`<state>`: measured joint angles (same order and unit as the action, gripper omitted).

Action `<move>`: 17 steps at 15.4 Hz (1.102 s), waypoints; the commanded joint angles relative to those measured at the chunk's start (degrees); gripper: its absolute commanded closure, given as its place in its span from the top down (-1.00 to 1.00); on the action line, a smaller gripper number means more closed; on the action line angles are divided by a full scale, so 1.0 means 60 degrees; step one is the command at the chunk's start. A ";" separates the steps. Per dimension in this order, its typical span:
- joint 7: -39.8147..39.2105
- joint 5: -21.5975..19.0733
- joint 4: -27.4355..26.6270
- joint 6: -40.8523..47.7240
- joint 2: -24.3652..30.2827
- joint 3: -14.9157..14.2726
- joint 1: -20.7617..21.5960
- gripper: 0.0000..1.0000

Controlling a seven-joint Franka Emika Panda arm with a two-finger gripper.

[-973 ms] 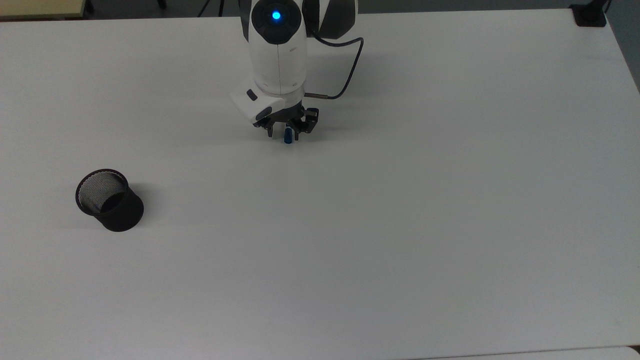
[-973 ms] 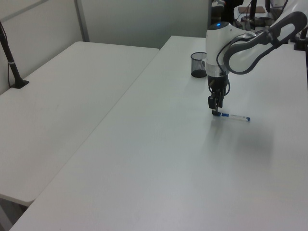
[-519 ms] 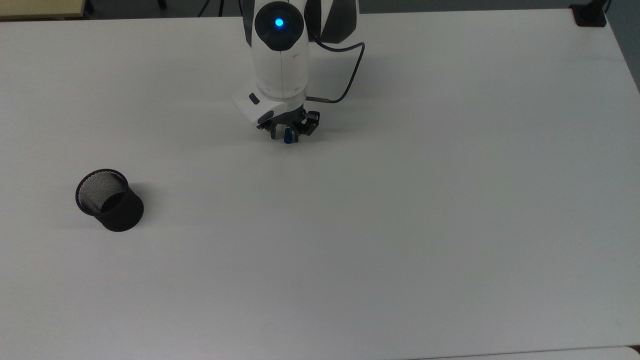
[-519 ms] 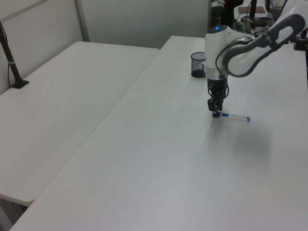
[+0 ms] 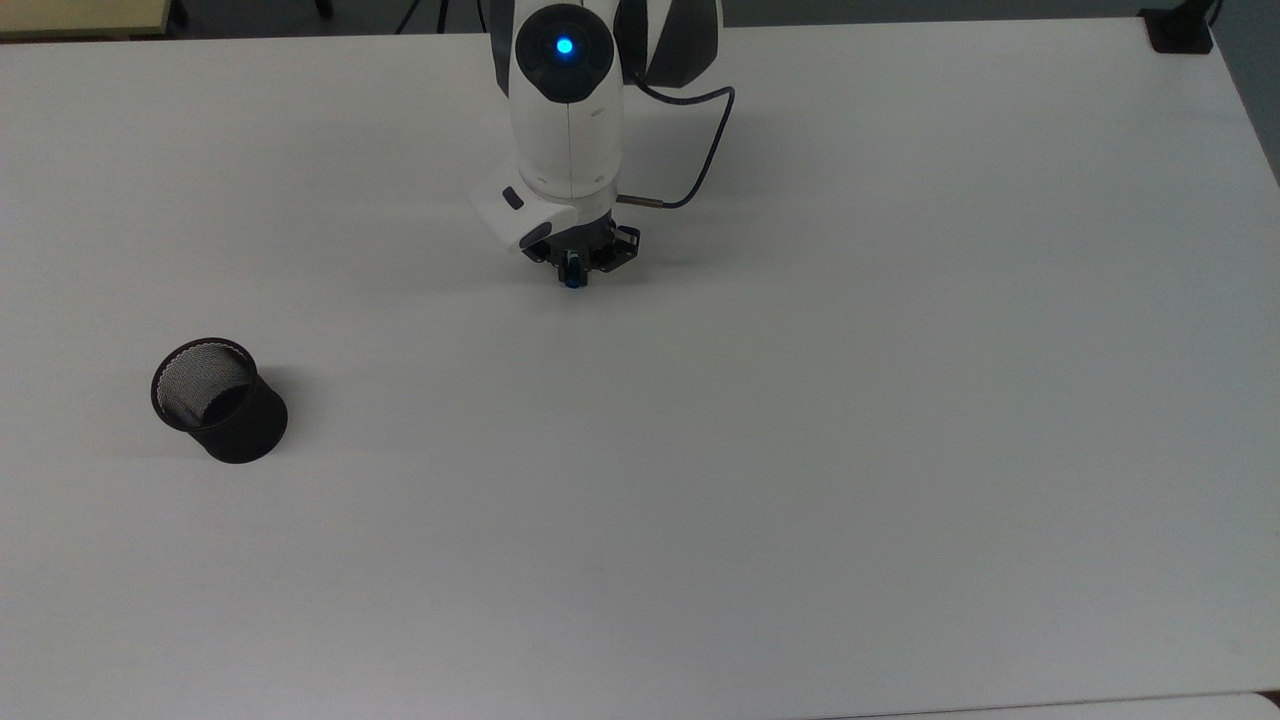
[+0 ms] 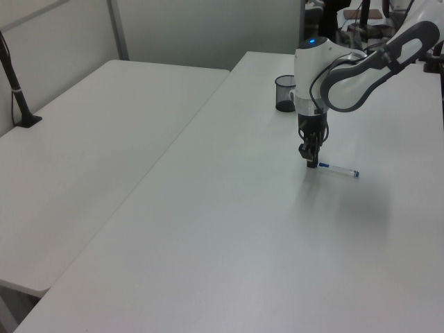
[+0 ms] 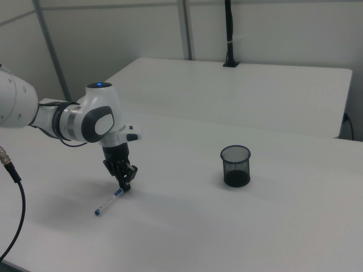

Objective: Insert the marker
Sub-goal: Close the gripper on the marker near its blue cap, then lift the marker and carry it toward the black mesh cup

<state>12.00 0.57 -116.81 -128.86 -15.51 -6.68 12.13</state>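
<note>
Gripper: (image 5: 573, 268) pointing straight down at the tabletop (image 5: 800, 450), fingers drawn in narrow on the blue cap end of the marker (image 6: 338, 170); in the left view (image 6: 310, 161) and the right view (image 7: 125, 182) the fingertips sit at surface level.
Marker: lying flat on the tabletop, white barrel, small blue tip at the free end; in the right view (image 7: 109, 203) it runs from the gripper toward the right view's lower left; in the top view just the blue end (image 5: 572, 281) shows below the fingers.
Mesh cup: black (image 5: 219, 400), upright, well apart from the marker, at the top view's left; (image 7: 235, 166) at the right view's right, (image 6: 284, 93) beyond the arm in the left view.
Arm: white, blue light on top (image 5: 565, 45).
</note>
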 commanded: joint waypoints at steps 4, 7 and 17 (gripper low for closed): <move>0.0285 0.0095 0.0030 -0.0145 -0.0023 -0.0074 0.0147 -0.83; 0.0242 0.0095 0.0204 0.0131 0.0021 -0.0074 0.0118 -0.85; 0.0168 0.0051 0.2825 0.1760 0.0080 -0.0191 -0.0745 -0.85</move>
<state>12.30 0.57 -104.16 -119.24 -15.21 -7.67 9.99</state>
